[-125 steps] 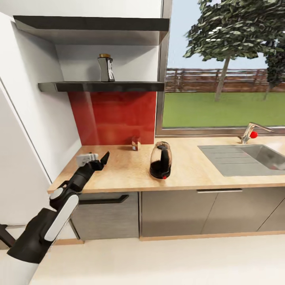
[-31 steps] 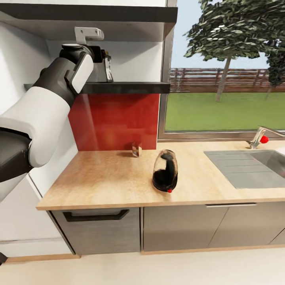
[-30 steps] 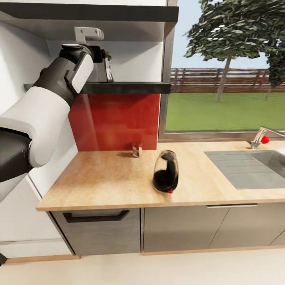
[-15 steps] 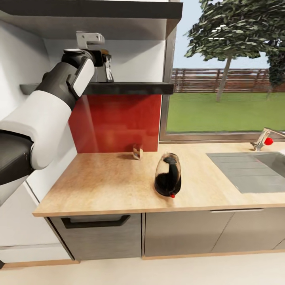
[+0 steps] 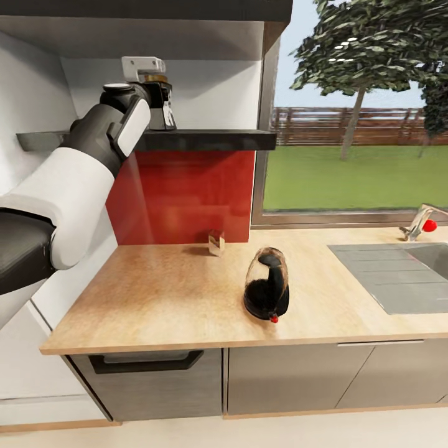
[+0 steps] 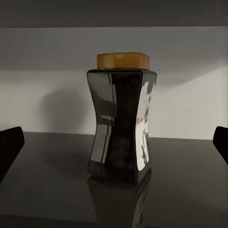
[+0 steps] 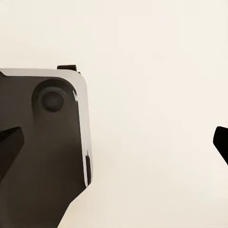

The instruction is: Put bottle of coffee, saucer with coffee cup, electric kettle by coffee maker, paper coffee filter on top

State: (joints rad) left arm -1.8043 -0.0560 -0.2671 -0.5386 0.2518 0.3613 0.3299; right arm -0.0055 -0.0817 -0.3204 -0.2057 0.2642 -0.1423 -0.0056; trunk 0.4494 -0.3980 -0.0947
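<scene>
The kitchen countertop (image 5: 168, 292) carries the electric kettle (image 5: 267, 292), standing near the front edge between the sink (image 5: 398, 274) and the red backsplash (image 5: 180, 196). A small brown box (image 5: 216, 242) sits against the backsplash, well apart from the kettle. A tap with a red knob (image 5: 423, 223) stands behind the sink.

The bottle of coffee (image 6: 122, 118) stands upright on the dark kitchen shelf (image 5: 205, 139), yellow lid on top, apart from the rear wall.

The left arm is raised to shelf height, forearm angled upward, wrist level with the bottle. The left gripper (image 6: 114, 145) is spread wide, its fingertips (image 6: 9, 147) on either side of the bottle without touching it.

The right gripper (image 7: 114, 145) is likewise spread, facing a pale floor beside part of the robot's dark base (image 7: 42, 156).
</scene>
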